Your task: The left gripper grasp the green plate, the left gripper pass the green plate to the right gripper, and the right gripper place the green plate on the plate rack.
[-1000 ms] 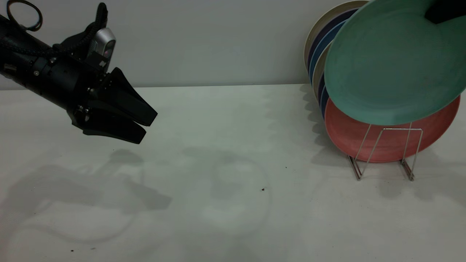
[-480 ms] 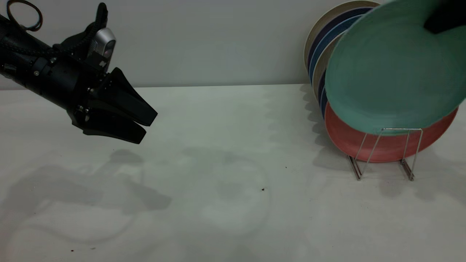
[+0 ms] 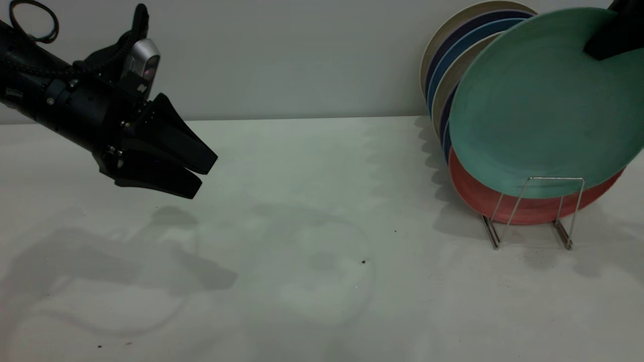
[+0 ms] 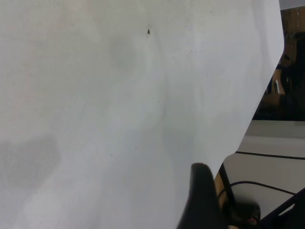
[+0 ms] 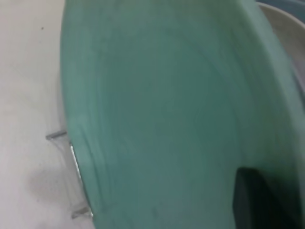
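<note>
The green plate (image 3: 538, 100) is nearly upright at the right, over the plate rack (image 3: 533, 211). Its lower edge sits behind the rack's front wire loop and in front of a salmon-pink plate (image 3: 483, 198). My right gripper (image 3: 606, 42) comes in from the top right corner and is shut on the green plate's upper rim. In the right wrist view the green plate (image 5: 162, 109) fills the picture, with one black finger (image 5: 259, 200) on it and a rack wire (image 5: 75, 164) beside it. My left gripper (image 3: 198, 173) hangs above the table at the far left, open and empty.
Several other plates (image 3: 453, 55), cream and blue, stand in the rack behind the green one, close to the back wall. The white table (image 3: 312, 251) stretches between the two arms; the left wrist view shows its edge (image 4: 248, 129).
The green plate has come down and stands more upright, its lower edge now behind the rack's front loop and covering more of the pink plate. The left arm has not moved.
</note>
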